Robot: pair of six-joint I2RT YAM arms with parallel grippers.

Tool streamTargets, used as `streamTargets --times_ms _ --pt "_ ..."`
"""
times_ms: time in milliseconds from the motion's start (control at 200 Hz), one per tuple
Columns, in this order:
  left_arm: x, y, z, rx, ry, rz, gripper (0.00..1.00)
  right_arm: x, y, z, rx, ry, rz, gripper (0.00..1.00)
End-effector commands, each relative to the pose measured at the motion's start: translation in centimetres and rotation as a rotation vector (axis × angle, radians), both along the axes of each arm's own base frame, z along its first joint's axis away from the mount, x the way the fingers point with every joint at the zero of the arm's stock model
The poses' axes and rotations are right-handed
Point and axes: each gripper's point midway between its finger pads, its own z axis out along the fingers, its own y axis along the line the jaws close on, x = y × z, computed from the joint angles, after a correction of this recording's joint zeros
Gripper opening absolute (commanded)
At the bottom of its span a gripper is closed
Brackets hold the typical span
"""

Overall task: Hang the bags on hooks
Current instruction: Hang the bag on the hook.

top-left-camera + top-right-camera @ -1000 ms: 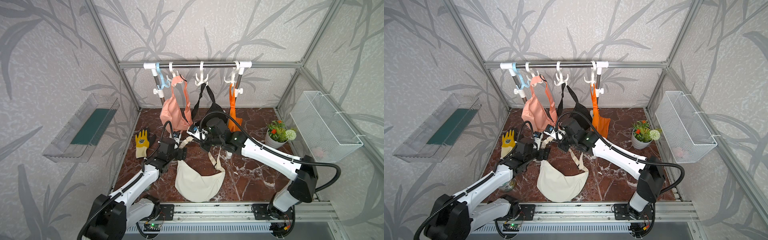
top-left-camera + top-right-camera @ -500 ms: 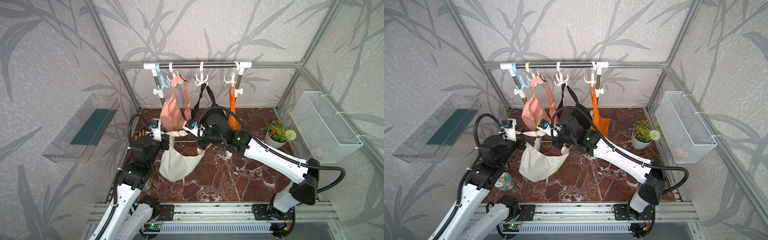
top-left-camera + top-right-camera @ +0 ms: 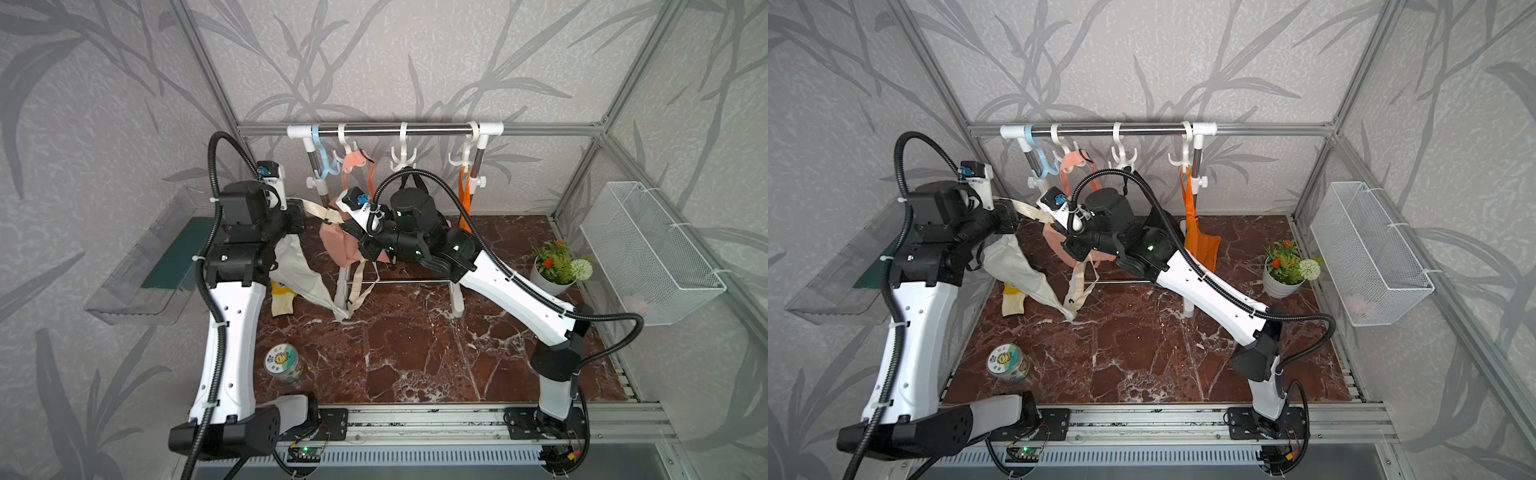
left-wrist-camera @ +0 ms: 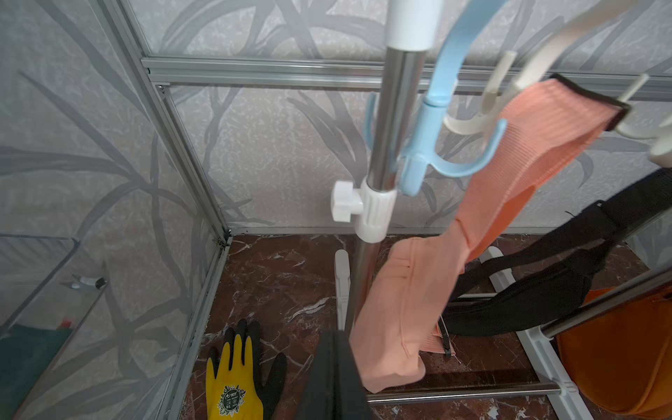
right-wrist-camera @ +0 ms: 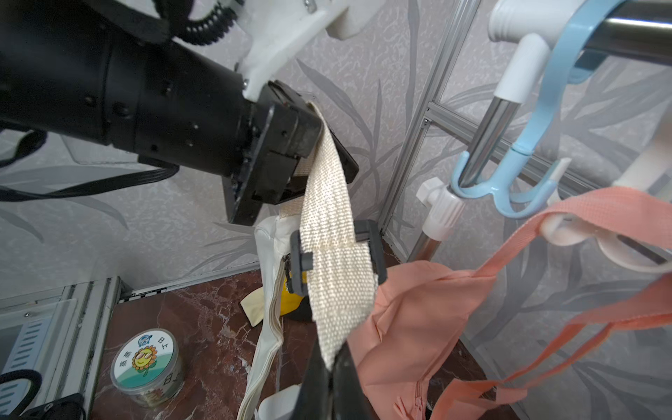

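The left gripper (image 3: 297,217) and right gripper (image 3: 352,224) both clench the cream strap (image 3: 319,210), taut between them left of centre in a top view. The bag (image 3: 300,270) dangles below. The blue hook (image 3: 328,165) above is empty, so the hanging is not yet done.

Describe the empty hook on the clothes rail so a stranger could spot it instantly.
Find the steel rail running across the back of the enclosure, which carries four plastic hooks. Go to the end nearer the left arm: the blue hook hangs there. It alone is coloured and bare, while the three white hooks each hold a bag strap.
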Motion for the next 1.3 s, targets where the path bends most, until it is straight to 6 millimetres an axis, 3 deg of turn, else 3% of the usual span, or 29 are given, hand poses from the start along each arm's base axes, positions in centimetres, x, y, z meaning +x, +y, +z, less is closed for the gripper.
streamTargets --times_ms 0,370,665,945,1295 --pt "0.8 1.1 2.7 0.001 -0.028 -0.010 0.00 2.0 -0.9 -1.5 -0.071 0.050 -0.073 0.00" --pt "6.9 1.6 6.5 0.052 -0.079 -0.063 0.00 8.8 -0.8 0.7 -0.017 -0.115 -0.260 0.00" --pt "11.7 2.3 7.4 0.074 -0.172 -0.063 0.00 14.3 -2.3 1.5 0.043 -0.259 -0.426 0.00" --pt "14.2 2.6 7.4 0.093 -0.207 -0.073 0.00 16.4 -3.0 0.8 0.014 -0.325 -0.499 0.00" --pt "16.2 4.1 4.2 0.113 -0.137 -0.020 0.00 17.5 -3.8 -0.1 -0.054 -0.371 -0.571 0.00"
